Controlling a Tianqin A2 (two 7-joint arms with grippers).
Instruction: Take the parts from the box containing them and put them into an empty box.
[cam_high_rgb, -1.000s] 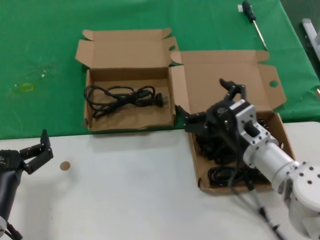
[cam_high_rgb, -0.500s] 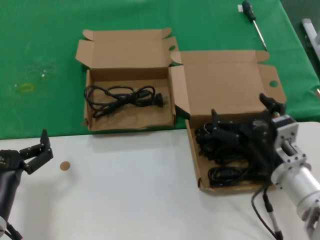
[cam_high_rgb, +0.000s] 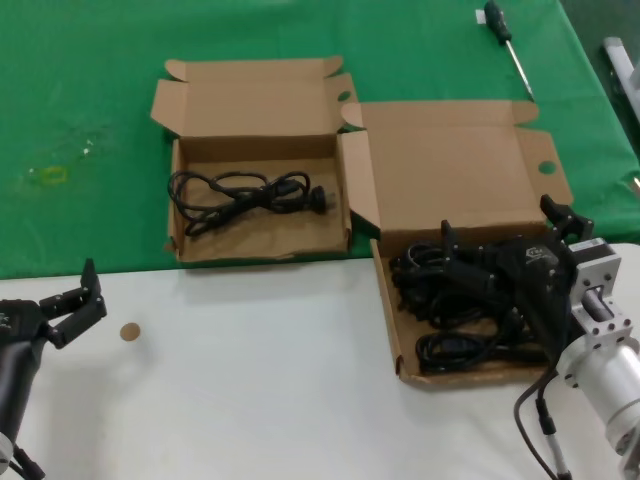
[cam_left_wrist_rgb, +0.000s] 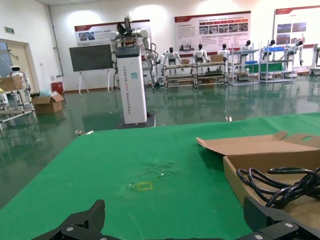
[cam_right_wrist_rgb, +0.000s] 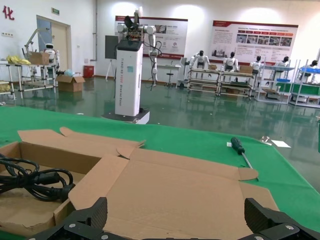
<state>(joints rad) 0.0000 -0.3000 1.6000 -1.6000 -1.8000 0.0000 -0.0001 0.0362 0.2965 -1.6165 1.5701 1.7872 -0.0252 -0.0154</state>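
a: where does the right pincer (cam_high_rgb: 505, 245) stand?

b: over the larger box (cam_high_rgb: 455, 170), fingers spread wide above the black cables (cam_high_rgb: 450, 310) heaped in its tray, holding nothing.

a: and the smaller box (cam_high_rgb: 250, 105)?

b: just beside it on the green cloth (cam_high_rgb: 90, 90), lid open, with one coiled cable (cam_high_rgb: 245, 195) lying in its tray (the plug end points toward the larger box).

a: the left arm?

b: parked low over the white desk (cam_high_rgb: 250, 370), its left pincer (cam_high_rgb: 70, 300) open and empty, near a small round disc (cam_high_rgb: 129, 332). a screwdriver (cam_high_rgb: 505, 38) lies well apart on the cloth.
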